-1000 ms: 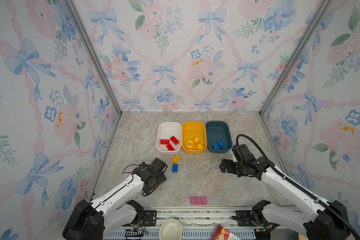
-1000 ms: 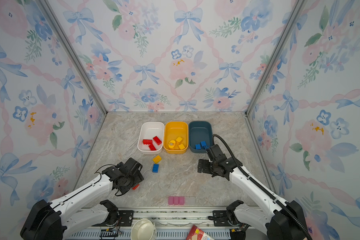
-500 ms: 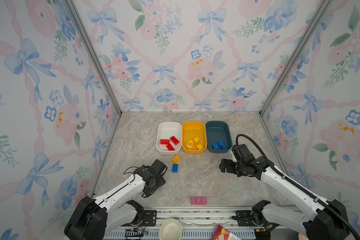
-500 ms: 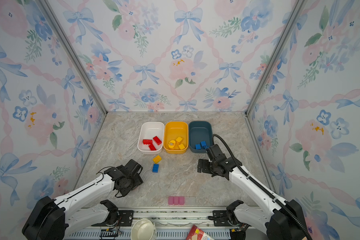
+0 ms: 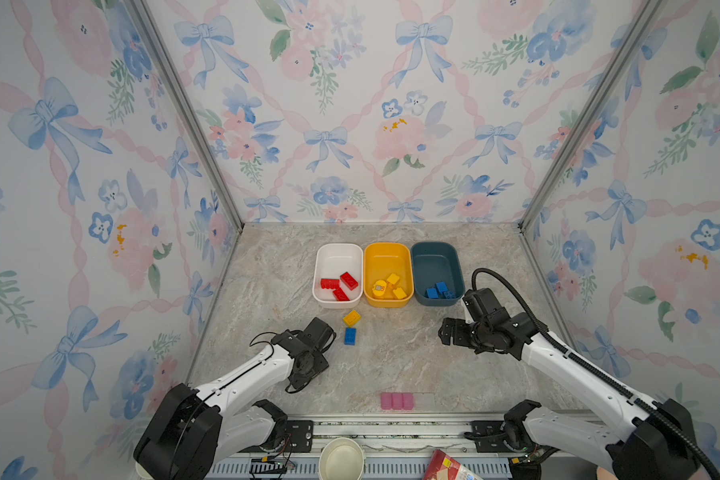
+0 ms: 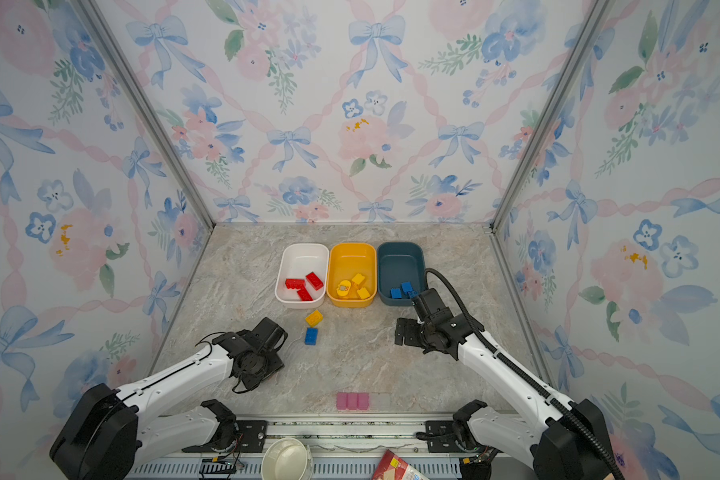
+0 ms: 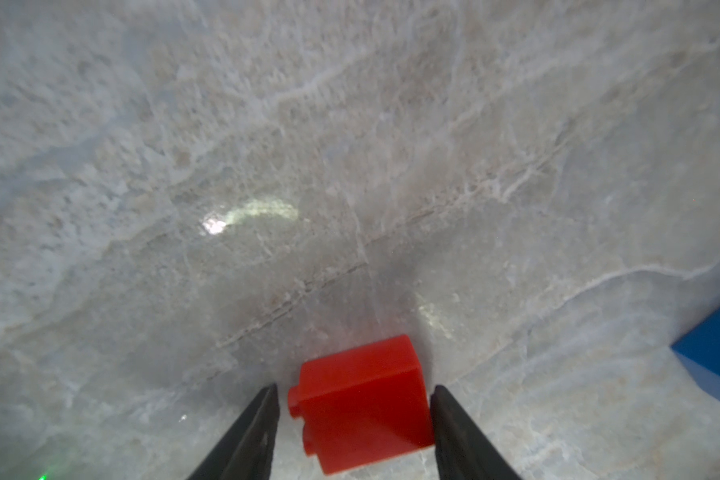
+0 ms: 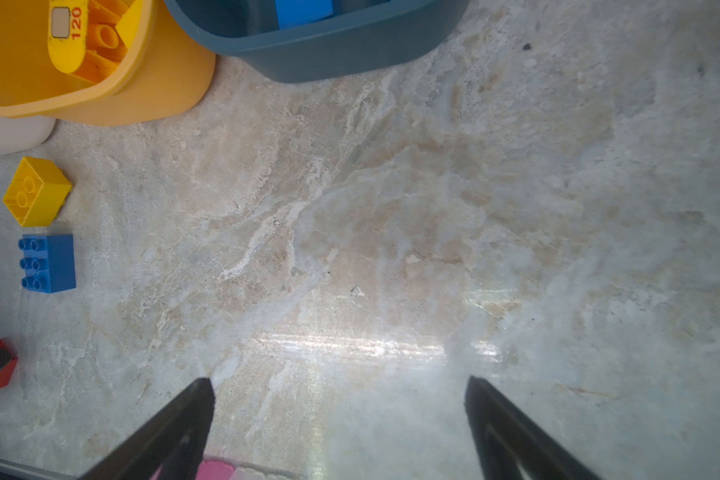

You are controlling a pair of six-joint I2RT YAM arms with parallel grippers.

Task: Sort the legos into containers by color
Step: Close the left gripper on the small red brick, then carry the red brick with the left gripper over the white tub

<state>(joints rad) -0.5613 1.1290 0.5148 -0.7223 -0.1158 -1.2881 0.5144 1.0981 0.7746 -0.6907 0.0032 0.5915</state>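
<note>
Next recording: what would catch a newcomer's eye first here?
The row of three tubs at the back of the marble table stands out: white tub with red bricks, yellow tub with yellow bricks, teal tub with blue bricks. Just in front of the white tub lie a loose yellow brick and a loose blue brick. In the left wrist view the left gripper straddles a lone red brick, jaws not yet tight.

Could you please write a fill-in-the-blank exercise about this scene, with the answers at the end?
1. The brick between the fingers of the left hand is ____.
2. The white container holds ____ red bricks.
3. The loose brick nearest the white container is ____.
4. The right hand is open and holds ____.
Answers: red; three; yellow; nothing.
</note>
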